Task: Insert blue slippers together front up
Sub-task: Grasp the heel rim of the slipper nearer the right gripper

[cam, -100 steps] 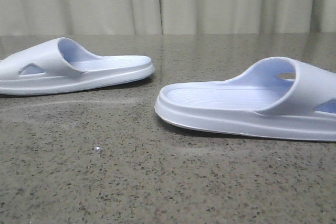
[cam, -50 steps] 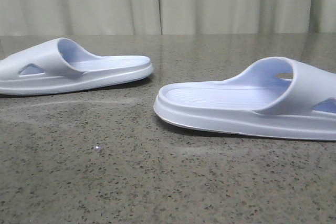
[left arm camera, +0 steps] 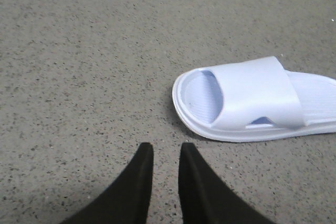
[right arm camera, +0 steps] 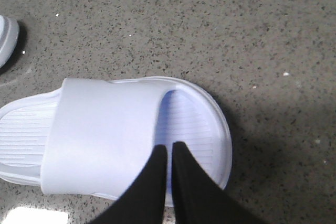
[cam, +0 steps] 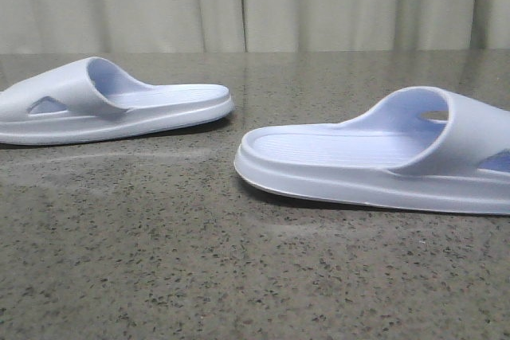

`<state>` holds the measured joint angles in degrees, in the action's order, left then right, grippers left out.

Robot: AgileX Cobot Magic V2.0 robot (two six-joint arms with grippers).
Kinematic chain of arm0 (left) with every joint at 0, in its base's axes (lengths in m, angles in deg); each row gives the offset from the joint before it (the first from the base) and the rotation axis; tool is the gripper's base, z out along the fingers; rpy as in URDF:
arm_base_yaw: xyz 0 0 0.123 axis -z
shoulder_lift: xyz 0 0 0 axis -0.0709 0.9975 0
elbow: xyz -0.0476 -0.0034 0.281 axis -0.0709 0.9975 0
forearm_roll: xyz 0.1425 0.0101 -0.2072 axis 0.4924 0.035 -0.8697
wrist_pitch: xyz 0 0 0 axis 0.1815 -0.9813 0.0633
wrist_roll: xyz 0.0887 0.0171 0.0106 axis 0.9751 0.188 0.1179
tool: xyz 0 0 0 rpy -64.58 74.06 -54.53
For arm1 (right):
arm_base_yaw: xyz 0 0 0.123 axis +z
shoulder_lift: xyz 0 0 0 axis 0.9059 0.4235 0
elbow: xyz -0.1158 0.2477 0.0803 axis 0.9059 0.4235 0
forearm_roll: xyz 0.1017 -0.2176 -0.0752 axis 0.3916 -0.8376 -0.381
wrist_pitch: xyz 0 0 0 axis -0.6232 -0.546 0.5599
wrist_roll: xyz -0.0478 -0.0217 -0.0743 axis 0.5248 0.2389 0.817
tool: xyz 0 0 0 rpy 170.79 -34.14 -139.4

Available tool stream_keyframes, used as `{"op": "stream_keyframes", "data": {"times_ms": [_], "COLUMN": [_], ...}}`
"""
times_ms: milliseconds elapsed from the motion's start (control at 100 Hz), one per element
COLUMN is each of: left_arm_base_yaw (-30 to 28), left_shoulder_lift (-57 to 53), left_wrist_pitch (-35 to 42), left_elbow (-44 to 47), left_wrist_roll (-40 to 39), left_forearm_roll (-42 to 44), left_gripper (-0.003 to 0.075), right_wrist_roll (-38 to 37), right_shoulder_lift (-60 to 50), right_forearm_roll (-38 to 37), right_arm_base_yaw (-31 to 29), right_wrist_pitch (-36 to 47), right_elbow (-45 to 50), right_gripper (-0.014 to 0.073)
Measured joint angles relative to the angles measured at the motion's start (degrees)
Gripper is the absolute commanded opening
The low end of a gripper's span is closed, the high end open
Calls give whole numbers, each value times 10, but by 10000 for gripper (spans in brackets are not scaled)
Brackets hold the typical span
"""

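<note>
Two pale blue slippers lie sole-down and apart on the speckled stone table [cam: 159,276]. The left slipper [cam: 119,105] lies further back, its strap at its left end. The right slipper [cam: 358,157] lies nearer, its strap at its right end. No gripper shows in the front view. In the left wrist view my left gripper [left arm camera: 164,148] hovers over bare table, fingers slightly apart and empty, a short way from the left slipper [left arm camera: 257,98]. In the right wrist view my right gripper [right arm camera: 169,148] is above the strap edge of the right slipper [right arm camera: 105,135], fingers nearly together and empty.
A pale curtain [cam: 255,1] hangs behind the table's far edge. The tip of the other slipper [right arm camera: 6,38] shows at the edge of the right wrist view.
A small white speck on the table in front is gone. The slippers have not moved.
</note>
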<state>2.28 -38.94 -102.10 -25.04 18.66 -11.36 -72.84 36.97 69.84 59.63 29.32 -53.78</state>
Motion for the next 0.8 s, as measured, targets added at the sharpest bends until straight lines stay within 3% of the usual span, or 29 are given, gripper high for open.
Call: {"op": "stream_keyframes", "data": {"times_ms": [80, 150, 360, 800], "left_arm_base_yaw": [0, 0, 0, 0], "left_shoulder_lift": [17, 31, 69, 151], "left_wrist_pitch": [-7, -11, -40, -65], "left_elbow": [-5, -8, -25, -60], "left_wrist_roll": [30, 50, 72, 131], "left_forearm_roll": [-31, -51, -67, -144], "left_gripper": [211, 241, 288, 289], "right_wrist_roll": [0, 0, 0, 21], "right_shoulder_lift": [15, 28, 57, 93], "right_forearm_roll": [-5, -9, -30, -40], "right_arm_base_yaw": [0, 0, -1, -56], "right_wrist_pitch": [-9, -16, -30, -55], "right_elbow": [-11, -19, -32, -33], "right_gripper": [231, 281, 277, 278]}}
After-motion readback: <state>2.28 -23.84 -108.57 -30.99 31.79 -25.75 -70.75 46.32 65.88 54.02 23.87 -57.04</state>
